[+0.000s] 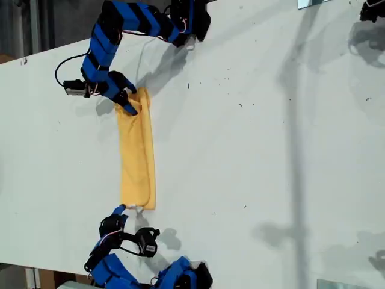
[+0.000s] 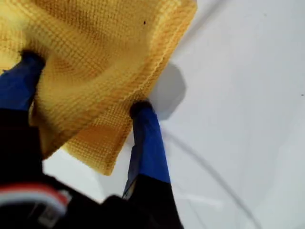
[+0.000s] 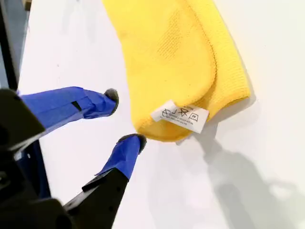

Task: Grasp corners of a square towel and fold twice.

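Note:
The yellow-orange towel [image 1: 137,156] lies on the white table as a long narrow folded strip. My first gripper [image 1: 127,105] is at the strip's upper end in the exterior view. In the first wrist view that gripper [image 2: 86,83] is open over the towel [image 2: 105,43], with bunched cloth between its blue fingers [image 2: 147,138] near a rounded corner. My second gripper [image 3: 124,117] stands open just beside the other end of the towel [image 3: 167,52], touching nothing. A white tag [image 3: 180,116] marks that end's corner. In the exterior view this gripper [image 1: 123,209] sits below the strip.
Both arm bases stand at the table's [image 1: 252,150] edges, one at the exterior view's top [image 1: 189,21], one at its bottom [image 1: 180,274]. A black cable [image 1: 63,66] loops beside the upper arm. A dark object [image 1: 373,9] sits at the exterior view's top right.

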Motion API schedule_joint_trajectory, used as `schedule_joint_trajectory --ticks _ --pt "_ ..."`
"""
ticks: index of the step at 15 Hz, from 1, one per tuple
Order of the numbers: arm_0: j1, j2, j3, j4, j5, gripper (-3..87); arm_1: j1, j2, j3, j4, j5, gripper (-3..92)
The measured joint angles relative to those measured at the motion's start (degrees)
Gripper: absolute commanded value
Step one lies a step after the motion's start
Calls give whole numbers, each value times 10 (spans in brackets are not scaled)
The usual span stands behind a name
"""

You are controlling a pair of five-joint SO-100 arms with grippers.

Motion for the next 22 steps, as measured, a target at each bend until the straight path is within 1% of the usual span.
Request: schedule_joint_trajectory --ticks 1,2,4,6,9,11,13,15,18,20,22 --pt "1 7 4 -3 0 120 2 -3 -4 4 0 14" --pt "0 18 12 -4 -5 120 4 -4 -7 -2 1 0" --pt "0 83 54 5 -27 120 6 -5 -12 3 1 0" --pt "10 241 177 5 -64 120 8 -2 -6 3 1 0" --pt "80 539 365 36 -151 107 11 34 38 2 5 0" --pt "128 658 446 50 -197 106 12 100 91 8 15 -1" --pt "135 763 513 66 -220 107 10 185 103 16 25 -1" --pt "137 844 581 83 -232 107 -7 246 102 38 31 -1" --pt "143 912 659 97 -249 106 -79 257 23 69 35 -1" --pt "149 919 693 91 -260 106 -128 199 -86 92 33 -1" --pt "152 919 698 91 -265 107 -158 144 -168 99 25 -1"
